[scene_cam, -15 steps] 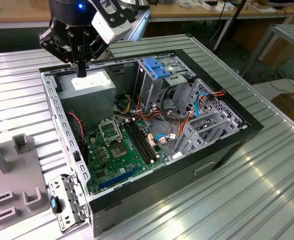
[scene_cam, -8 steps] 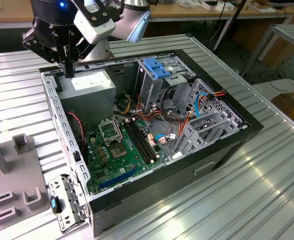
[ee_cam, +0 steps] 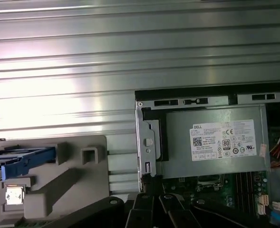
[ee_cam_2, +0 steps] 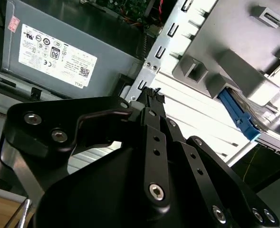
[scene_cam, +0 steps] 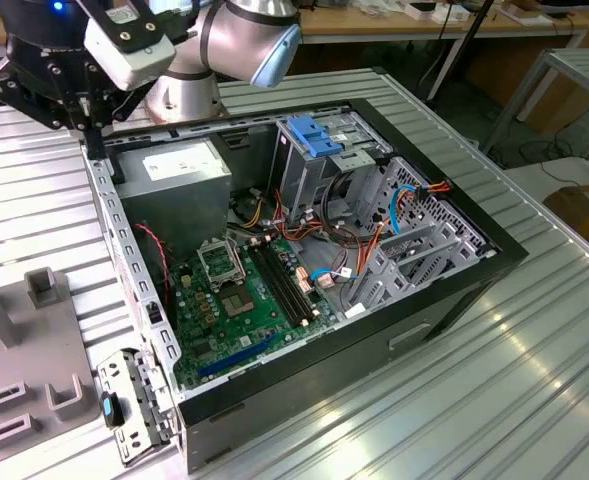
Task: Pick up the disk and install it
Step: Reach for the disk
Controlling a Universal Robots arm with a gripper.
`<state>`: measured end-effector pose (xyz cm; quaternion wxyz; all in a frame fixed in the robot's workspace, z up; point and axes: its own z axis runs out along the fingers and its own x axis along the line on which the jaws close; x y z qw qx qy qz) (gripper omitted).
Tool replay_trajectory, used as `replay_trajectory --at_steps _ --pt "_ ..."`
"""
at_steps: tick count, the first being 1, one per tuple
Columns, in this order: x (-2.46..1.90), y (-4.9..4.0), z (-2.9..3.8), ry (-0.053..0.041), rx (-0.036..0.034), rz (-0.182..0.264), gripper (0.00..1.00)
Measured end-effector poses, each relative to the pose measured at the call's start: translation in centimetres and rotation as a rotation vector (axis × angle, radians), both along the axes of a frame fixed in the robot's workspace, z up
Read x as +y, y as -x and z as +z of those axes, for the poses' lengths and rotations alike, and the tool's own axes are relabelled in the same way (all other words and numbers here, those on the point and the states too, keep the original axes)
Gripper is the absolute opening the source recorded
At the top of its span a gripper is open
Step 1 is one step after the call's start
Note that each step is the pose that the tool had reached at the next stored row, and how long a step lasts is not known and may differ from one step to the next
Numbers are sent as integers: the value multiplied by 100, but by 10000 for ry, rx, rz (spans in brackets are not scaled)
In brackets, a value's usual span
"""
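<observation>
The disk [ee_cam: 23, 160] is a flat grey drive with bright blue rails. It rests in a grey holder [ee_cam: 78, 180] on the ribbed table beside the open computer case. In the second wrist view, the disk's blue rail [ee_cam_2: 238, 116] sticks out from under the holder's grey blocks. My gripper [ee_cam_2: 151, 94] hangs over the case's metal rear edge by the power supply [ee_cam_2: 59, 54], well apart from the disk. Its black fingers are pressed together and hold nothing. In the exterior view the gripper [scene_cam: 93, 148] is at the case's far left corner.
The open case [scene_cam: 304, 250] holds a green motherboard [scene_cam: 244, 290], loose cables and a tall metal bay topped by a blue bracket [scene_cam: 312, 136]. The grey holder [scene_cam: 24, 340] stands at the exterior view's left. Ribbed metal table [scene_cam: 454, 400] surrounds the case.
</observation>
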<state>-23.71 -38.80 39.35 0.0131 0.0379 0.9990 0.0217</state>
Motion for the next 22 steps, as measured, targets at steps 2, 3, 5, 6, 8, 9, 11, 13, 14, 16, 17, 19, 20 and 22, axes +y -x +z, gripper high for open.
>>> replay_trajectory --at_steps 2,3,5,6,8,9,11,13,14,16,17,19,20,22 --pt "6 131 1 1 2 0 11" --pt "8 180 1 1 1 0 11" --pt "14 296 0 1 1 1 11" --pt "15 326 0 1 0 1 11" --pt "22 479 1 1 1 1 11" --pt "24 524 0 1 1 1 11" --pt "30 635 1 1 2 0 11" --pt "36 779 0 0 0 1 11" --pt "37 808 1 1 1 0 11" --pt "42 945 0 1 1 1 11" --pt "44 1008 1 1 1 2 11" --pt "46 1078 1 1 1 0 11" --pt "47 1124 0 0 0 -1 11" --pt "48 1197 0 0 1 0 11"
